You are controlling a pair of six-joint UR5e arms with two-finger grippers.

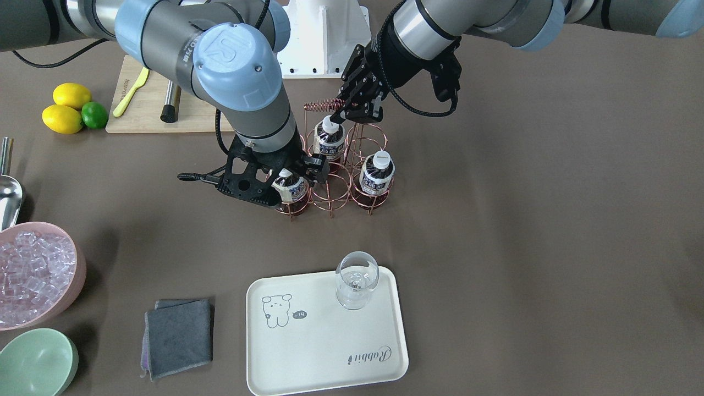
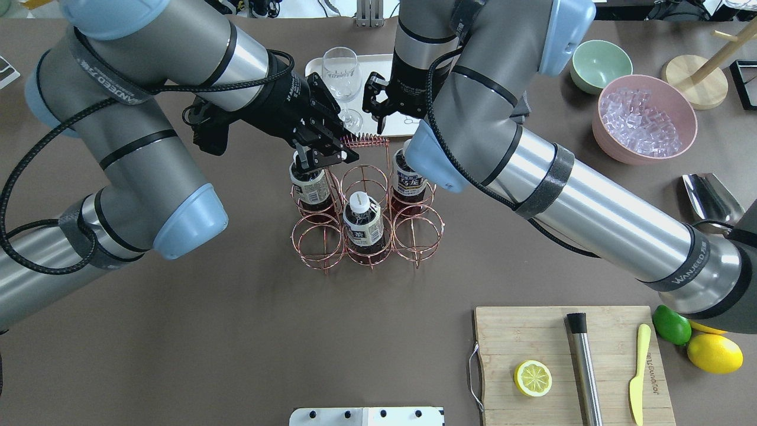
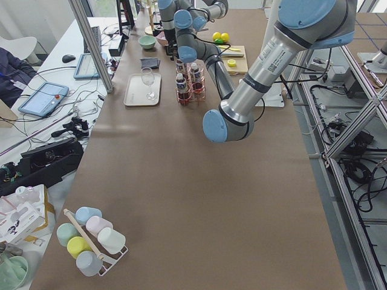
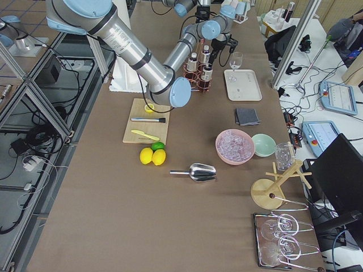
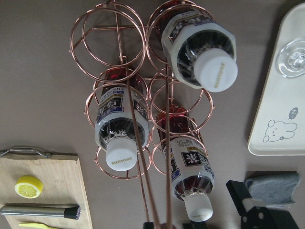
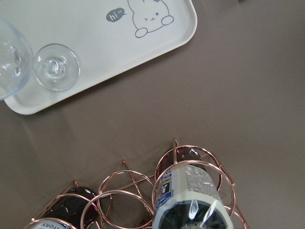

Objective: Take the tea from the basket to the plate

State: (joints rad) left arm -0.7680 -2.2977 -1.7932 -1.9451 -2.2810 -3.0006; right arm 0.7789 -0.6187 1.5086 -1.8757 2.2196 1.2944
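The copper wire basket (image 1: 331,199) stands mid-table with three tea bottles in its cells (image 1: 330,140) (image 1: 377,173) (image 1: 291,190). My left gripper (image 1: 358,109) is shut on the basket's coiled handle (image 2: 365,141). My right gripper (image 1: 290,179) straddles the top of the bottle in the corner cell; its fingers (image 1: 317,166) look slightly apart from it, and the bottle stands in its cell. That bottle fills the bottom of the right wrist view (image 6: 190,200). The cream plate (image 1: 324,341) lies beyond the basket, toward the operators' side.
A wine glass (image 1: 356,286) stands on the plate's corner. A grey cloth (image 1: 179,335), a pink bowl of ice (image 1: 33,275) and a green bowl (image 1: 33,363) lie on my right. A cutting board (image 2: 568,361) with lemon half, muddler and knife sits near my base.
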